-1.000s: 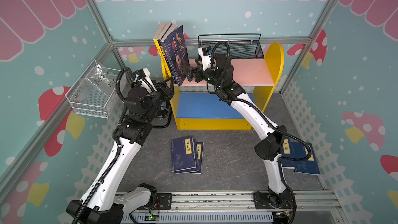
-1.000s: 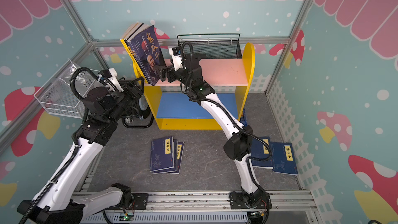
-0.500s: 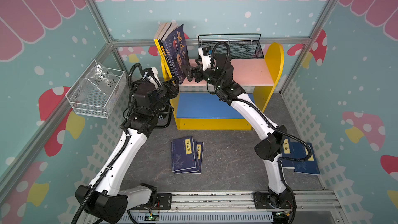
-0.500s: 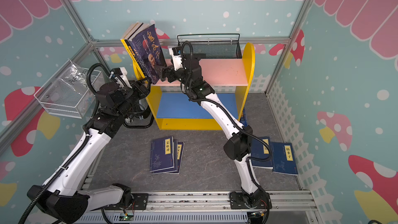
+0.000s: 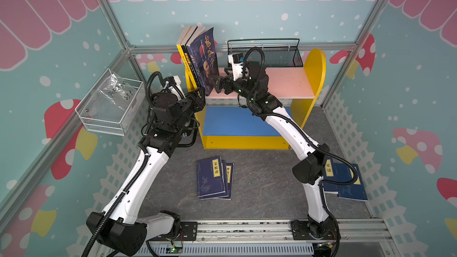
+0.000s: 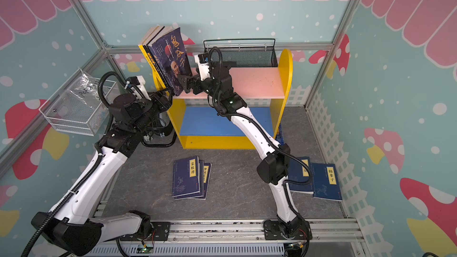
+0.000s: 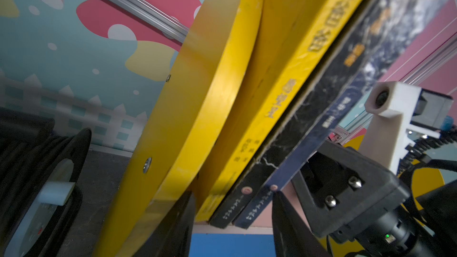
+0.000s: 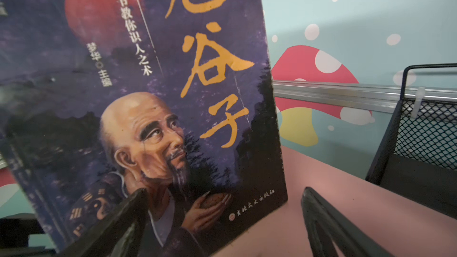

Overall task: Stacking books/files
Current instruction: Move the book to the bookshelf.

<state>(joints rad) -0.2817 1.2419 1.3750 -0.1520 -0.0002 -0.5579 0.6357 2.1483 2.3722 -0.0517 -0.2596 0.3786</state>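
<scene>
Three thick books stand on the pink top shelf (image 5: 284,82), leaning on its yellow side panel (image 7: 197,95): a yellow one (image 7: 284,90), a black one (image 7: 279,144) and a purple one with an old man's portrait (image 5: 206,60) (image 6: 173,58) (image 8: 148,95). My right gripper (image 5: 215,84) (image 8: 223,191) is open, one finger against the purple cover, the other over the shelf. My left gripper (image 5: 197,97) (image 7: 232,194) sits at the books' front lower ends, jaws partly apart, spines between them. Thin navy books lie on the floor, centre (image 5: 214,178) and right (image 6: 326,181).
A black mesh basket (image 5: 272,54) stands at the back of the top shelf. The blue lower shelf (image 5: 235,119) holds nothing. A white wire basket (image 5: 111,107) hangs on the left wall. My right arm's elbow (image 5: 309,169) hangs over the right-hand navy books.
My left arm has moved a little to the right, its gripper still at the front of the standing books. The right arm has stayed put; the purple book has shifted slightly back and to the right.
</scene>
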